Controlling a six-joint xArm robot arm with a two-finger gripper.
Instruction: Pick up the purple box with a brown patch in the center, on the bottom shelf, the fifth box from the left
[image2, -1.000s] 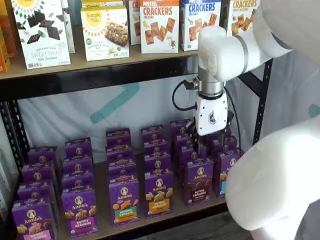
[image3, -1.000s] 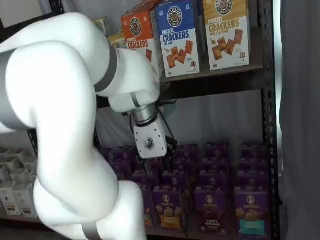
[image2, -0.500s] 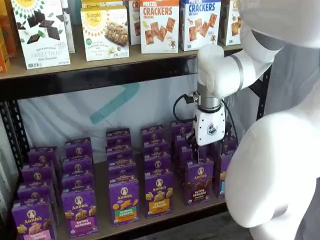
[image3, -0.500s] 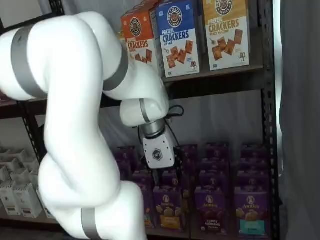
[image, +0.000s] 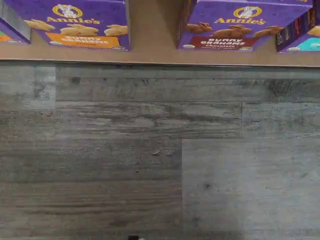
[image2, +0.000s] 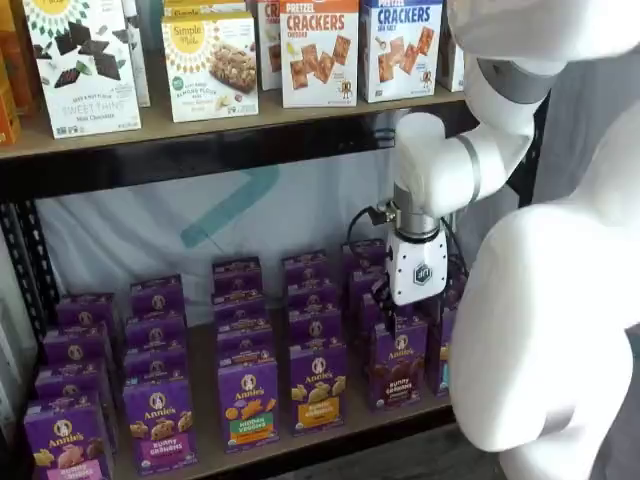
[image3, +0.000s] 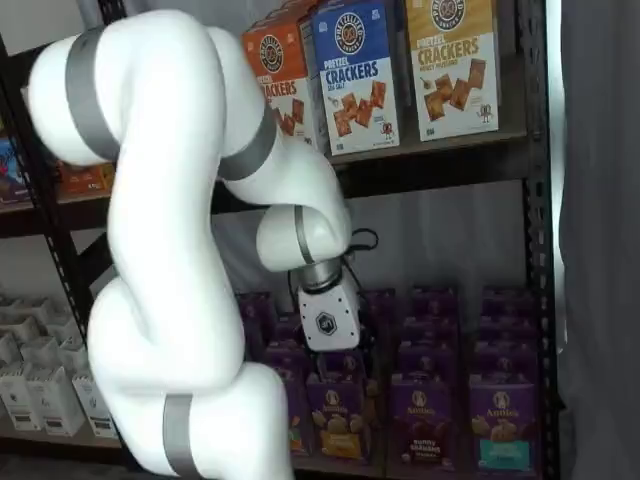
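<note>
The purple box (image2: 398, 364) with the chocolate-brown snack picture stands upright at the front of its row on the bottom shelf (image2: 204, 398); it shows in both shelf views (image3: 420, 424). In the wrist view the same box (image: 235, 27) shows its "Bunny Grahams" front above the shelf board (image: 152, 30). My gripper (image2: 405, 318) hangs just above and slightly behind this box, white body upright, fingers pointing down. It also shows low in a shelf view (image3: 338, 358), left of the box. It stands open and holds nothing. The fingertips are dark against the purple cartons.
Rows of purple cartons fill the bottom shelf, with an orange-banded one (image: 82, 22) left of the target and a teal-banded one (image: 305, 31) right of it. Cracker boxes (image2: 318, 50) stand on the upper shelf. Grey plank floor (image: 160, 150) lies below.
The arm has swung its elbow upward while the gripper sank lower and shifted slightly right, toward the front of the chocolate box's row. No carton has moved.
</note>
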